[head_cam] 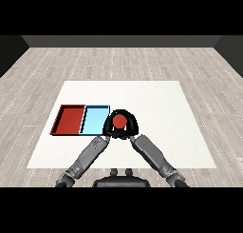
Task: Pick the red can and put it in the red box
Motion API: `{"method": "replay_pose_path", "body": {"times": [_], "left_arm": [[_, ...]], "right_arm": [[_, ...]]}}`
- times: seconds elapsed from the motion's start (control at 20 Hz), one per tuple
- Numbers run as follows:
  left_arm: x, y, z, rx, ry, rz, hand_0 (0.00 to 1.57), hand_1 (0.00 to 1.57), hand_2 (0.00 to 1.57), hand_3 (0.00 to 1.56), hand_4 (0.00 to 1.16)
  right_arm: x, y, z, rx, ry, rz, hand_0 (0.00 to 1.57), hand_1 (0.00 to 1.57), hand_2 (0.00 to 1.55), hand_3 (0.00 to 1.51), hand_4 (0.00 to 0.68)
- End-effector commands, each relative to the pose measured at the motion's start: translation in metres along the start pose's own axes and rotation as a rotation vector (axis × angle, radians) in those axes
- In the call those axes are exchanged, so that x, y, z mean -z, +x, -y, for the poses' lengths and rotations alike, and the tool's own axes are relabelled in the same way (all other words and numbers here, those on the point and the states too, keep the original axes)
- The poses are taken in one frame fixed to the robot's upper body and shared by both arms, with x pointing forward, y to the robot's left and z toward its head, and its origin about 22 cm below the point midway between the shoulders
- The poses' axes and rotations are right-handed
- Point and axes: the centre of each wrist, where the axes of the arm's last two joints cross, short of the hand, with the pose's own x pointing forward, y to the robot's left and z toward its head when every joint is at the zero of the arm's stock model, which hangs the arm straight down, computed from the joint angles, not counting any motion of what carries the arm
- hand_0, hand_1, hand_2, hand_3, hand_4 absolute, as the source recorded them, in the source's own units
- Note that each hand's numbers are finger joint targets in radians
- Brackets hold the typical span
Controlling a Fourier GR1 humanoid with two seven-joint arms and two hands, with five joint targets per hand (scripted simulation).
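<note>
A grey plank floor surrounds the white bench (156, 132). On its left part lie a red tray (69, 119) and a light blue tray (95, 120), side by side and touching. Just right of the blue tray stands the red can (119, 121); no label or writing can be read on it. The left hand (109, 125) and right hand (132, 126) both curl round the can, enclosing it from either side.

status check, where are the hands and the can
Left hand and right hand both curled round red can. Can just right of blue tray, not yet in red tray. Nothing in the way.
</note>
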Motion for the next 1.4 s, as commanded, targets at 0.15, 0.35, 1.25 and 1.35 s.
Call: {"method": "replay_pose_path", "body": {"times": [0.15,0.35,1.25,1.35], "left_arm": [[0.005,0.010,0.017,-0.037,0.012,0.019,1.57,1.57,1.53,1.43,0.93],[0.002,0.003,0.018,-0.063,0.013,0.015,1.57,1.57,1.57,1.49,1.14],[-0.019,-0.016,-0.009,-0.044,0.038,0.004,1.57,1.57,1.57,1.48,1.14],[-0.007,0.003,-0.007,-0.076,0.027,-0.007,1.57,1.57,1.57,1.49,1.14]], "right_arm": [[0.012,0.000,-0.012,0.025,-0.002,0.001,1.49,1.49,1.45,1.40,0.545],[0.014,0.018,-0.007,0.070,0.069,-0.003,0.76,0.76,0.61,0.00,0.000],[0.012,0.042,0.030,-0.062,-0.025,0.101,0.00,0.00,0.00,0.00,0.000],[0.027,0.070,0.048,-0.038,-0.046,0.171,0.00,0.00,0.00,0.00,0.000]]}}
